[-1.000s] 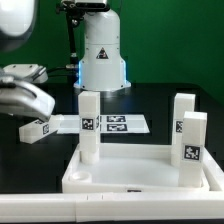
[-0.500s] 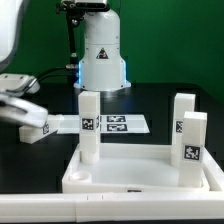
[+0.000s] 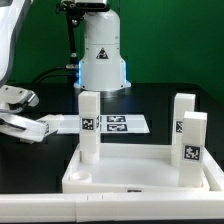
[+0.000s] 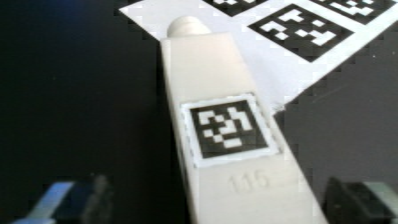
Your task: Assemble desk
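Fourth leg (image 4: 214, 130) lies flat on table (image 3: 150, 100) beside marker board (image 3: 125, 124), far from tabletop (image 3: 140, 170) carrying three upright legs. Jaws apart, straddling it. Step: pickup. Next: clamp, lift, carry to empty socket (image 3: 80, 180).

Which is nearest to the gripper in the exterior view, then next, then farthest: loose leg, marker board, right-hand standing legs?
1. Loose leg, lying at the gripper, exterior view's left.
2. Marker board, flat on the table, centre.
3. Right-hand standing legs, on the tabletop, exterior view's right.
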Robot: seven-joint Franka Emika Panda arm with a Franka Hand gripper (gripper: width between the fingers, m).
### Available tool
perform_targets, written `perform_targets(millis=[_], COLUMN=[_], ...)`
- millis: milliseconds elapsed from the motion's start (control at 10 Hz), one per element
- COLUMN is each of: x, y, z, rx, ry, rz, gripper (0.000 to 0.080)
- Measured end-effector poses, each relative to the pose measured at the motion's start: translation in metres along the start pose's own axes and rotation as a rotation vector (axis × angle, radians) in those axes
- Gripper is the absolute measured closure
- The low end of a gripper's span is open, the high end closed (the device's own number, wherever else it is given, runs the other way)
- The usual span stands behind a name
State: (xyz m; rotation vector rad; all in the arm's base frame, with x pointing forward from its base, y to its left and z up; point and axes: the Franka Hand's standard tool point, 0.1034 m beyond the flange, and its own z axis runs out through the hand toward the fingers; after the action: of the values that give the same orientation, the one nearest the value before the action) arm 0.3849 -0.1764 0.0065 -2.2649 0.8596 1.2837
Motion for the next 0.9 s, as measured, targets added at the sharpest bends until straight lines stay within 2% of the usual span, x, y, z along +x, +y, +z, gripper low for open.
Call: perform_targets(millis=[100,200,300,400,500,600,700,800,900], x=[0.000,0.000,0.000,-0.003,-0.022,-0.038,-0.047,-0.048,-0.045], y=[0.000,0.000,0.000,-0.004,-0.016,-0.025,-0.030,-0.033,-0.033], z=[0.000,0.000,-0.001,-0.006,-0.024,-0.044,-0.064,-0.072,-0.068], rx=[0.000,0.000,-0.001,-0.005,-0.002,0.012,0.008,-0.001,0.001], ry=[0.000,0.000,0.009,0.024,0.020,0.047,0.119,0.214,0.286], rz=[0.000,0.000,-0.001,-0.011,-0.041,-0.068,-0.115,-0.144,-0.143], gripper=[0.0442,0.0442,0.0515,0.0515,0.0515,0.0515,0.0515,0.0515,0.0515])
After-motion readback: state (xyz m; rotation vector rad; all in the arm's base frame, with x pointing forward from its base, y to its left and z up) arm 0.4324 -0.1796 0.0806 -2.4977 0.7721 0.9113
